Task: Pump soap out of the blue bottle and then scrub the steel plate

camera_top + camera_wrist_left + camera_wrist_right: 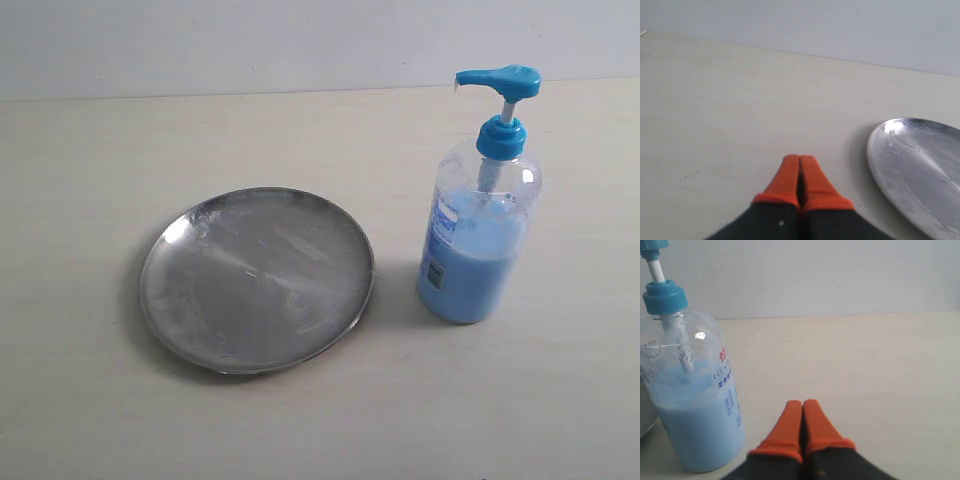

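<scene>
Left wrist view, nearest thing first: the left gripper has its two orange fingertips pressed flat together, with no gap and nothing between them; under it I see only pale table; a little past the tips the rim of the steel plate curves into the frame, apart from the gripper, and only part of the plate shows; behind that runs a grey wall.

On the right wrist view I read the same posture; the right gripper is pinched fully closed and holds nothing; the blue bottle stands upright close beside it, with a strip of table showing between them; the soap fills roughly the lower half of the clear body; the label faces this camera, blue print with a red character on top; above sits the blue collar with a white stem rising out of it.

From the exterior camera, the plate lies flat on the table left of centre, its surface streaky and scuffed; I can make out no blue smear on it; the bottle stands to its right and slightly farther back, apart from the rim; the pump head is raised on its stem, spout pointing left; the wall closes the scene behind.
</scene>
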`<state>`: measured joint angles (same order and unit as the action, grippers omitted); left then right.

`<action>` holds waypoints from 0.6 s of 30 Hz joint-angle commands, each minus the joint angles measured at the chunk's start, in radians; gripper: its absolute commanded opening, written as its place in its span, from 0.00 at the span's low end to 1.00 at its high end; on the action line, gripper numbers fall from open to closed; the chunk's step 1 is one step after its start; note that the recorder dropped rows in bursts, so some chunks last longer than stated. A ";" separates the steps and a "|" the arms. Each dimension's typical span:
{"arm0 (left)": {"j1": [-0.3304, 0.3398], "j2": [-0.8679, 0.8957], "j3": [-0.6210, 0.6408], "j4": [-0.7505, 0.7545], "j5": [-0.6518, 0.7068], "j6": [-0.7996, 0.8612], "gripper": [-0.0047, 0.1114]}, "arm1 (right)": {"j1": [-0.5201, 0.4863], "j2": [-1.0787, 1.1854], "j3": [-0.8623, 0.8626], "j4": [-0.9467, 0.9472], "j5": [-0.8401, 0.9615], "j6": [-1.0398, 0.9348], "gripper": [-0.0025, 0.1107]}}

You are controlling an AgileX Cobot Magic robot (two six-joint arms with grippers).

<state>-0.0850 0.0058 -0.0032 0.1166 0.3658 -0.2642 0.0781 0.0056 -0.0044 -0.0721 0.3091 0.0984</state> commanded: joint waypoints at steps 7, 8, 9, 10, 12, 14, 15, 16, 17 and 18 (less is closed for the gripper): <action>0.002 -0.006 0.003 0.003 -0.002 0.002 0.04 | -0.004 -0.006 0.004 -0.005 -0.007 0.000 0.02; 0.002 -0.006 0.003 0.003 -0.002 0.002 0.04 | -0.004 -0.006 0.004 -0.005 -0.007 0.000 0.02; 0.002 -0.006 0.003 0.003 -0.002 0.002 0.04 | -0.004 -0.006 0.004 -0.005 -0.007 0.000 0.02; 0.002 -0.006 0.003 0.003 -0.002 0.002 0.04 | -0.004 -0.006 0.004 -0.005 -0.007 0.000 0.02; 0.002 -0.006 0.003 0.003 -0.002 0.002 0.04 | -0.004 -0.006 0.004 -0.005 -0.007 0.000 0.02; 0.002 -0.006 0.003 0.003 -0.002 0.002 0.04 | -0.004 -0.006 0.004 -0.005 -0.007 0.001 0.02; 0.002 -0.006 0.003 0.003 -0.002 0.002 0.04 | -0.002 -0.006 0.004 -0.005 -0.007 0.001 0.02; 0.002 -0.006 0.003 0.003 -0.002 0.002 0.04 | -0.002 -0.006 0.004 -0.005 -0.007 0.001 0.02; 0.002 -0.006 0.003 0.003 -0.002 0.002 0.04 | -0.002 -0.006 0.004 -0.005 -0.005 0.001 0.02; 0.002 -0.006 0.003 0.003 -0.002 0.002 0.04 | -0.002 -0.006 -0.012 -0.005 -0.005 0.001 0.02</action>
<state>-0.0850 0.0058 -0.0032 0.1166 0.3658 -0.2642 0.0781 0.0056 -0.0044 -0.0721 0.3091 0.0984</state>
